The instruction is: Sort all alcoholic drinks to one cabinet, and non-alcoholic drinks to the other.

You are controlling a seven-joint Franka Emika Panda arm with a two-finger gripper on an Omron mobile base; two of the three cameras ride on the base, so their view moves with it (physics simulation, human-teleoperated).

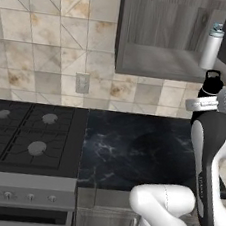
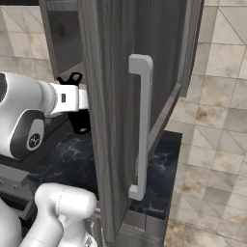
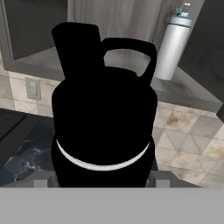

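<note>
My gripper (image 3: 103, 177) is shut on the large black bottle (image 3: 104, 127) with a white band, which rises right in front of the hand camera with its looped cap on top. This bottle (image 1: 211, 83) hangs above the counter, just below the open cabinet's (image 1: 156, 65) bottom shelf. In the right base view the black bottle (image 2: 79, 120) shows beside the cabinet's open door (image 2: 113, 96). A white bottle with a teal lid (image 1: 212, 47) stands upright on the shelf at the right, and it (image 3: 173, 46) appears behind and to the right of the black bottle.
A gas stove (image 1: 27, 129) lies to the left of the black marble counter (image 1: 135, 148). A wall outlet (image 1: 82, 83) sits on the tiled backsplash. The open door with its pale bar handle (image 2: 142, 125) stands out to the right of the arm.
</note>
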